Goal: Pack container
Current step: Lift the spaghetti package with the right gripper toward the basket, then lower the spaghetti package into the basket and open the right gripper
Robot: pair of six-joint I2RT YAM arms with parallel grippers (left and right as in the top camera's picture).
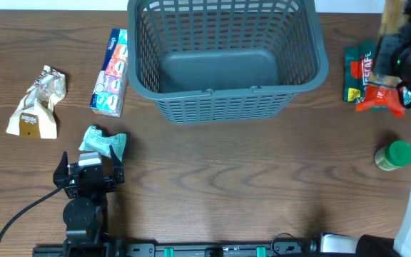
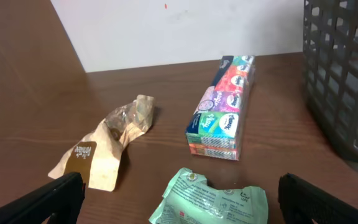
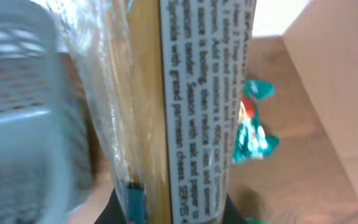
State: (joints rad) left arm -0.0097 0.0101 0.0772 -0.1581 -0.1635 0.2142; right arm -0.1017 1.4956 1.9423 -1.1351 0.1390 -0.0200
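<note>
The brown counter (image 1: 262,185) carries everything. The container (image 1: 220,107) stands upright at its far middle, open side up, and is the biggest thing on it.

My right end effector (image 1: 407,57) is at the far right. It is clenched on a pasta packet (image 3: 185,93), a long clear wrapper with a printed label that fills my right wrist view and stands roughly upright. The container is to the left of this end effector. From the right wrist it is a blurred grey wall at the left edge, beside the packet, though I cannot tell whether they touch.

My left end effector (image 1: 90,163) is at the near left, released, with both fingers spread wide. The container is ahead of it and to the right, well apart. From the left wrist only its lattice wall shows, at the right edge.

A tissue pack (image 1: 111,71) lies just left of the container. A crumpled brown bag (image 1: 38,103) lies farther left. A green and red packet (image 1: 359,71) lies right of the container, under my right arm. A crumpled green packet (image 1: 104,143) lies just ahead of my spread left fingers. A green-lidded jar (image 1: 394,155) stands at the right, nearer me than the green and red packet.
</note>
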